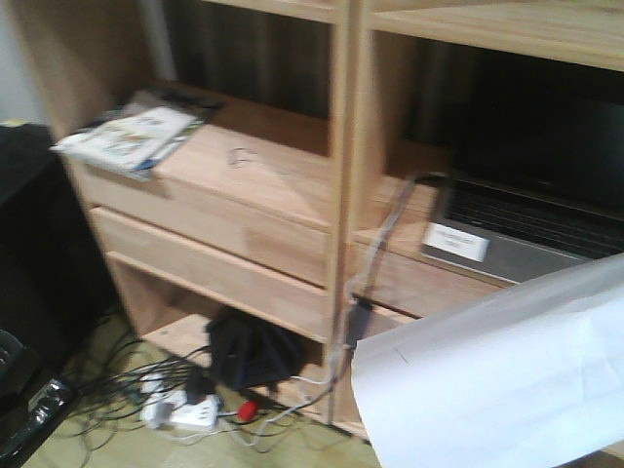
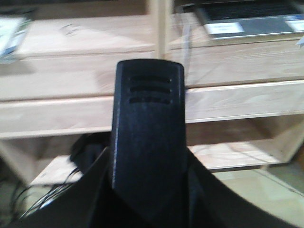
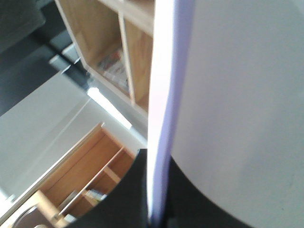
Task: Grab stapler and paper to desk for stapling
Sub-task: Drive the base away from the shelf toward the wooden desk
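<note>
Item: left claw (image 2: 147, 204), closed around small black ridged stapler (image 2: 148, 123), upright before light-wood shelf unit (image 1: 244, 185). Item: silver laptop (image 1: 526, 234), right-hand shelf. Item: right claw (image 3: 154, 211), clamped on large white creased paper sheet (image 1: 507, 380), held aloft lower right.

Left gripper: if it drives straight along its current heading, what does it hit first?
The left gripper would likely meet the shelf unit's wooden front panel first, below the laptop shelf; nothing shows between, but depth is unclear.
</note>
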{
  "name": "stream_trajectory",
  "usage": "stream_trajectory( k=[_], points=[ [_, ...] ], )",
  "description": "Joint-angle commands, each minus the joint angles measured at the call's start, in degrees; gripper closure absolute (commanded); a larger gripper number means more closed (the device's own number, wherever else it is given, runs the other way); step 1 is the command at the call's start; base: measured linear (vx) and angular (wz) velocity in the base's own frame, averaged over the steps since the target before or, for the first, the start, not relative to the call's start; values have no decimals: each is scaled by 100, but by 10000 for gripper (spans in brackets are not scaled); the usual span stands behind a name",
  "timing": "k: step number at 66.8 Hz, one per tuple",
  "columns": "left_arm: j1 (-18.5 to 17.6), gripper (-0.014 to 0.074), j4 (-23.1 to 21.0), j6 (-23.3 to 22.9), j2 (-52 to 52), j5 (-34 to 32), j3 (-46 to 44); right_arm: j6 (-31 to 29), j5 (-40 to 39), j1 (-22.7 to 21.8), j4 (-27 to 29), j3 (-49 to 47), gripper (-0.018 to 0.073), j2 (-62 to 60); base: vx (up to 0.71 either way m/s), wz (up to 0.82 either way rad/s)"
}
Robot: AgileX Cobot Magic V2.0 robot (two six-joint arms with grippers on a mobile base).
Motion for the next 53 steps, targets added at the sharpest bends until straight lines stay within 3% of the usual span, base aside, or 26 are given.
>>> stream_trajectory(
  k=[1, 53],
  points=[
    [-15, 603, -134, -11, 36, -599, -201, -64, -378, 3, -5, -145, 561, 49, 1, 58],
    [-15, 603, -134, -11, 36, -599, -201, -64, -372, 3, -5, -145, 561, 49, 4, 65]
  ],
)
